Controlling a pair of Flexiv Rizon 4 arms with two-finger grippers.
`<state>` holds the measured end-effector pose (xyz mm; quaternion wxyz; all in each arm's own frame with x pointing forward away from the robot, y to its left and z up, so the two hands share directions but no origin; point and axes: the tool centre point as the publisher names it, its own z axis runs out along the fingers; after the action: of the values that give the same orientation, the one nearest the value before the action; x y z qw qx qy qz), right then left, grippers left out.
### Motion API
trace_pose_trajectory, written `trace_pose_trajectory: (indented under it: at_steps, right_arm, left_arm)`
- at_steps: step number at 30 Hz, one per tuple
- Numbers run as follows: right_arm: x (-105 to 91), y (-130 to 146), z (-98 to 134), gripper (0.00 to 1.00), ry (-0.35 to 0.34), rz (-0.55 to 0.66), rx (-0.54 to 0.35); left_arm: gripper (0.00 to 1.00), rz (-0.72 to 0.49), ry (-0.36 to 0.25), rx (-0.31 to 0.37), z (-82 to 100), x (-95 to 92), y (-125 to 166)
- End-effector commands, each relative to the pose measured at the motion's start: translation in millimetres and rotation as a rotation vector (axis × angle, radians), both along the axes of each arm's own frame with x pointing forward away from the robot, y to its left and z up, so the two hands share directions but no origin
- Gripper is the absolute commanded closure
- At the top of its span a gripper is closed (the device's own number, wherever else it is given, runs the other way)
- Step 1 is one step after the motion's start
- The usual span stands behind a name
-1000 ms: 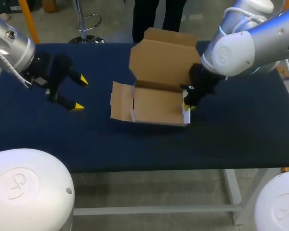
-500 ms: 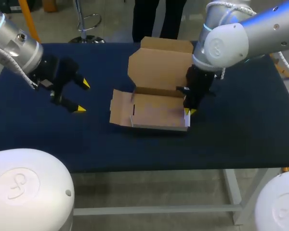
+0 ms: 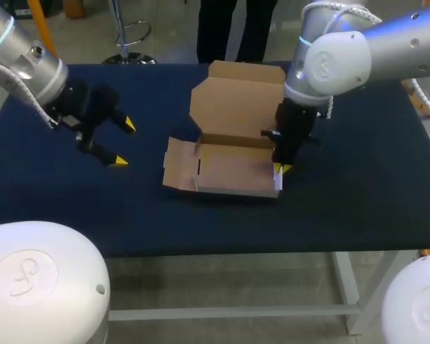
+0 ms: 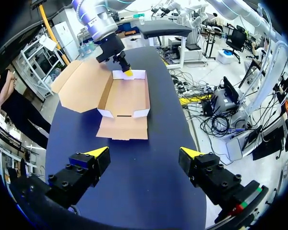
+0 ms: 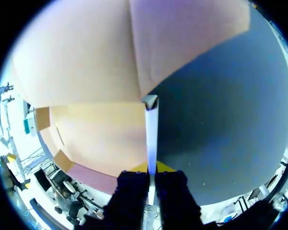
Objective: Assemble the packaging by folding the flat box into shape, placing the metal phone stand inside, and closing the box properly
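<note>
Grip matters most at this step. My right gripper is clamped on the thin side wall of the box, with one yellow tip inside the tray and one outside. The wall's white cut edge runs straight out ahead of the fingers. The lid stands open just beside that hand, on the far side of the tray.

My left gripper hangs with its fingers wide apart and holds nothing. The box is well ahead of it, and the part of the box nearest to it is the end flap, which lies flat on the table.

I judge the box to be only half formed: one end wall is pinched upright and the opposite flap is not yet raised. To do this well, I would hold the right hand's pinch firm but not pull with it. The cardboard is light, so any sideways tug would likely slide the whole tray or crease the wall. I would bring the left hand in low, get one finger under the flat flap, and fold it up against the fold line while the right hand acts as the anchor.

I see no phone stand in any view, so the stand has to be found before the lid comes down.
</note>
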<state>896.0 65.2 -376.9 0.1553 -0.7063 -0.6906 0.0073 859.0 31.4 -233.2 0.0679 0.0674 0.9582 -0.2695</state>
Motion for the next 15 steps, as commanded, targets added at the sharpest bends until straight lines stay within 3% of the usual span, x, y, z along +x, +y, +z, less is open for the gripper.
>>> trace_pose_trajectory:
  at_steps: [1, 3, 8, 15]
  right_arm:
    - [0.8, 0.7, 0.8, 1.0, 0.005, 0.001, -0.003]
    - [0.8, 0.7, 0.8, 1.0, 0.005, 0.001, -0.003]
    - [0.5, 6.3, 2.0, 1.0, 0.105, -0.003, -0.035]
    - [1.4, 10.9, 1.1, 1.0, 0.166, 0.026, -0.035]
  left_arm:
    - [0.0, 0.0, 0.003, 0.005, 0.8, 0.3, 0.1]
    - [0.0, 0.0, 0.003, 0.005, 0.8, 0.3, 0.1]
    - [0.0, 0.0, 0.003, 0.005, 0.8, 0.3, 0.1]
    - [0.0, 0.0, 0.003, 0.005, 0.8, 0.3, 0.1]
